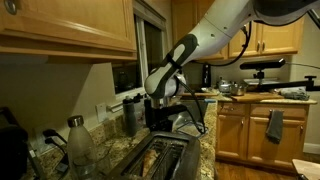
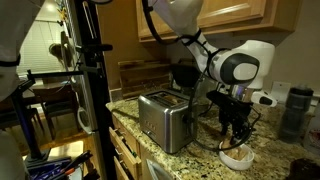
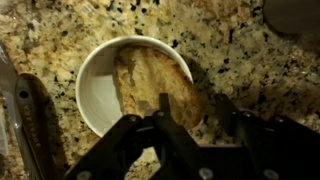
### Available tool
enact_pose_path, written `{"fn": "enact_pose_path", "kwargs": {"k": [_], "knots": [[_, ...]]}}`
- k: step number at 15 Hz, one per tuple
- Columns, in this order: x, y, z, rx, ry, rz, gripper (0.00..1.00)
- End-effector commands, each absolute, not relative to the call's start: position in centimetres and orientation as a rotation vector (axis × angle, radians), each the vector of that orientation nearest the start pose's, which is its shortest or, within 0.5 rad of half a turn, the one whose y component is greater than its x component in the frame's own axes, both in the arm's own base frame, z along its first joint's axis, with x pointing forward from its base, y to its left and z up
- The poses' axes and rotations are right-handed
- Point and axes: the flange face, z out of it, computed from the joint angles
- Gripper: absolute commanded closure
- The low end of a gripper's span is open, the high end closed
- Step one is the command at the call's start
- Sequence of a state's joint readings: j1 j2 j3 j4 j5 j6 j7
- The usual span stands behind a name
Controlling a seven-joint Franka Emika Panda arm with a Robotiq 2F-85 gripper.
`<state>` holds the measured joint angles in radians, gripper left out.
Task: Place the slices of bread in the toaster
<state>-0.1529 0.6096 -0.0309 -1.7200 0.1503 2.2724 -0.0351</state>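
The slice of bread (image 3: 150,80) is tan and lies tilted in a small white bowl (image 3: 92,90) on the speckled granite counter. My gripper (image 3: 193,112) is open just above the bowl's right side. One finger is over the bread and the other is outside the rim, over the counter. In an exterior view the gripper (image 2: 237,130) hangs over the bowl (image 2: 237,158), to the right of the shiny silver toaster (image 2: 165,118). The toaster (image 1: 160,155) with its two dark top slots also shows low in an exterior view, with the gripper (image 1: 163,112) behind it.
A clear bottle (image 1: 78,140) stands on the counter near the toaster. A dark canister (image 2: 292,112) stands at the back right. A black cable (image 2: 205,140) lies between toaster and bowl. Wooden cabinets (image 1: 60,25) hang overhead. A dark utensil (image 3: 30,120) lies left of the bowl.
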Motion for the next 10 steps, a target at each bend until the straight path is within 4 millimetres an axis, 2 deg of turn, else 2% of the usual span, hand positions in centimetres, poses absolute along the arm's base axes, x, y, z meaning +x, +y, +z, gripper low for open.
{"fn": "enact_pose_path", "kwargs": {"k": [1, 3, 5, 10], "knots": [[64.6, -11.6, 23.3, -3.021, 0.38, 0.043, 0.78], [64.7, -11.6, 23.4, -3.021, 0.38, 0.04, 0.9], [64.7, -11.7, 23.6, -3.021, 0.381, 0.031, 0.87], [65.0, -11.8, 24.7, -3.02, 0.383, -0.005, 0.89]]}}
